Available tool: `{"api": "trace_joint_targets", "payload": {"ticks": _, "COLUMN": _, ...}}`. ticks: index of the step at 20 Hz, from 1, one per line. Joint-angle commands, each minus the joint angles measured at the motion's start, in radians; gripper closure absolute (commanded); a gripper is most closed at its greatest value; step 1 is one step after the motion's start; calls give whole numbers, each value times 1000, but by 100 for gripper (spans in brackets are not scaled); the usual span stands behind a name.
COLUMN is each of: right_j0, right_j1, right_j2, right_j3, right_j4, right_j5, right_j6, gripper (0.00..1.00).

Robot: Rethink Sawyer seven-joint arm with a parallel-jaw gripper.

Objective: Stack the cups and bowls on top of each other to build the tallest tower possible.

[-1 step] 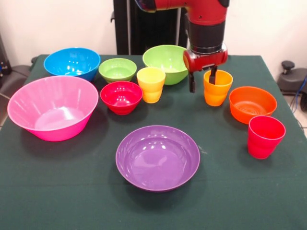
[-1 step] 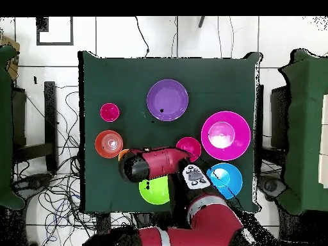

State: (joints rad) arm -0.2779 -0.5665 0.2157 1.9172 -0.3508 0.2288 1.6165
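My gripper (image 1: pixel 202 86) hangs open over the left rim of the orange cup (image 1: pixel 217 88). One finger (image 1: pixel 212 76) dips inside the cup and the other sits outside its left wall. The yellow cup (image 1: pixel 151 84) stands to its left and the red cup (image 1: pixel 265 136) at the near right. The purple bowl (image 1: pixel 157 157) lies in the front middle. The pink bowl (image 1: pixel 52 108), blue bowl (image 1: pixel 72 62), small green bowl (image 1: pixel 117 70), large lime bowl (image 1: pixel 165 62), small red bowl (image 1: pixel 121 97) and small orange bowl (image 1: pixel 252 104) each stand apart, upright. Overhead, the arm (image 2: pixel 150 163) hides the gripper.
A dark green cloth covers the table (image 1: pixel 72 191). The orange bowl sits close to the right of the orange cup, and the lime bowl just behind the gripper. Chairs and cables ring the table (image 2: pixel 90 77) in the overhead view.
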Motion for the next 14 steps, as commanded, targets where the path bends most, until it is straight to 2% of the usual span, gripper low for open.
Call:
{"api": "trace_joint_targets", "payload": {"ticks": 1, "right_j0": 27, "right_j1": 64, "right_j2": 26, "right_j3": -13, "right_j4": -4, "right_j5": 0, "right_j6": 113, "gripper": 0}}
{"api": "trace_joint_targets", "payload": {"ticks": 14, "right_j0": 73, "right_j1": 51, "right_j2": -11, "right_j3": -14, "right_j4": 13, "right_j5": 8, "right_j6": 138, "gripper": 0}}
